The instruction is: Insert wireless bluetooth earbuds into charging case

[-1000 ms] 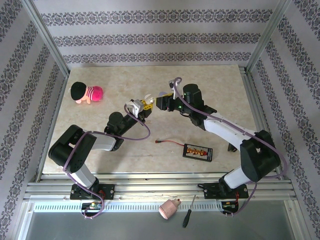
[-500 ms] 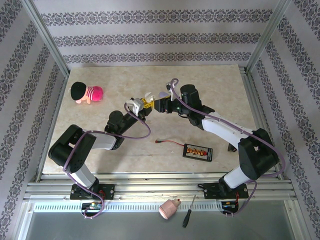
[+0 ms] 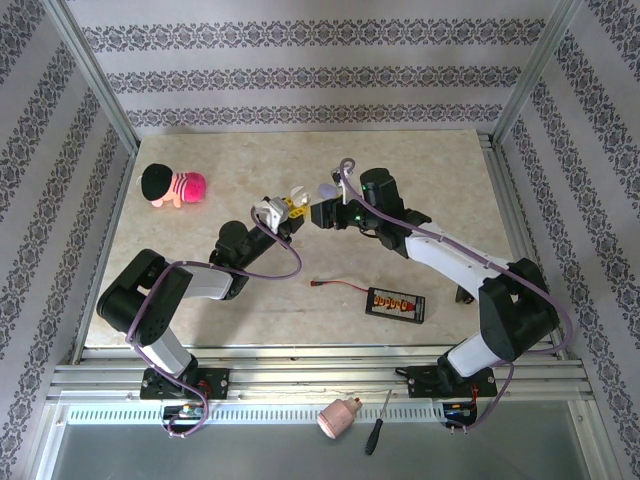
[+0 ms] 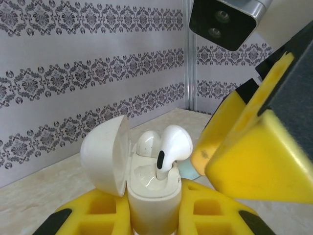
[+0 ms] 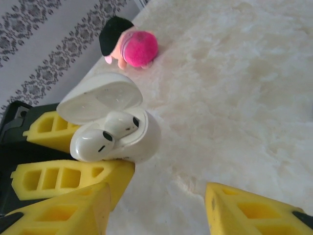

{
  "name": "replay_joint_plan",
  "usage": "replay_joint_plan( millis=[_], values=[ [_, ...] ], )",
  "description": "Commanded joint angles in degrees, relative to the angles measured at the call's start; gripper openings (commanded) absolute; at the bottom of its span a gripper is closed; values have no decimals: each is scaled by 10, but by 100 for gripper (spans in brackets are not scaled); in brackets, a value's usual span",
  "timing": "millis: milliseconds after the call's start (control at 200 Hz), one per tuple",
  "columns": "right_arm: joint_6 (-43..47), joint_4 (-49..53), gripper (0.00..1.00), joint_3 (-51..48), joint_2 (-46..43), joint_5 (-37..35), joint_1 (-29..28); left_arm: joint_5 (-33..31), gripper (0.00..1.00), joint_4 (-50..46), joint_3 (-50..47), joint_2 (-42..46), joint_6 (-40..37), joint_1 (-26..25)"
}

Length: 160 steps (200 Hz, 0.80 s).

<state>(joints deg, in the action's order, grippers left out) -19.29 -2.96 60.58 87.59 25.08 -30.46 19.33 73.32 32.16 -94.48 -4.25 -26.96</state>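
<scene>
Earbuds: two white earbuds (image 4: 173, 144) sit in the open charging case. One is tucked low in its socket. The other stands taller, with its stem in the socket and its rounded head above the rim.
Charging case: the charging case (image 4: 151, 198) is white and oval, with its lid (image 4: 105, 156) swung open to one side. It is held clear of the table, over the middle of it (image 3: 297, 196).
Left fingers: the yellow left fingers (image 4: 98, 210) pinch the lower body of the case from both sides, with the opening facing up.
Right fingers: the yellow right fingers (image 5: 63, 210) are spread apart, with bare table showing in the gap between them. They are pointed at the case and just beside it. From the left wrist, one of them (image 4: 244, 147) is very close to the taller earbud, but I cannot tell whether it touches.
Table: the table (image 3: 420, 170) has a pale marbled top inside a metal frame.
Plush toy: a pink and black plush toy (image 3: 172, 185) lies at the far left of the table, well apart from the case.
Battery pack: a black battery pack (image 3: 397, 303) with a red label lies near the front edge, right of centre. A thin wire (image 3: 340, 286) trails off to its left.
Front ledge: a screwdriver (image 3: 377, 423) and a pinkish round part (image 3: 338, 417) lie side by side on the ledge, in front of the arm bases.
Walls: the walls have striped, patterned wallpaper on three sides.
</scene>
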Motion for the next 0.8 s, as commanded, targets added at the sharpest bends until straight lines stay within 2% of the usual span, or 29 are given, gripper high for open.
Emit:
replay_joint_plan(
  millis=[0,125,315,794],
  values=[
    [35,98,53,53,-12,-13,8,9,11,-11,0,8,-52,-5],
    [44,157,53,90,5,-29,13,21,11,-28,2,14,-72,-5],
    [40,205,53,136,37,-17,17,41,11,-40,2,20,-92,-6],
    [49,219,53,151,49,1,14,49,11,-43,5,24,-84,-5]
  ],
)
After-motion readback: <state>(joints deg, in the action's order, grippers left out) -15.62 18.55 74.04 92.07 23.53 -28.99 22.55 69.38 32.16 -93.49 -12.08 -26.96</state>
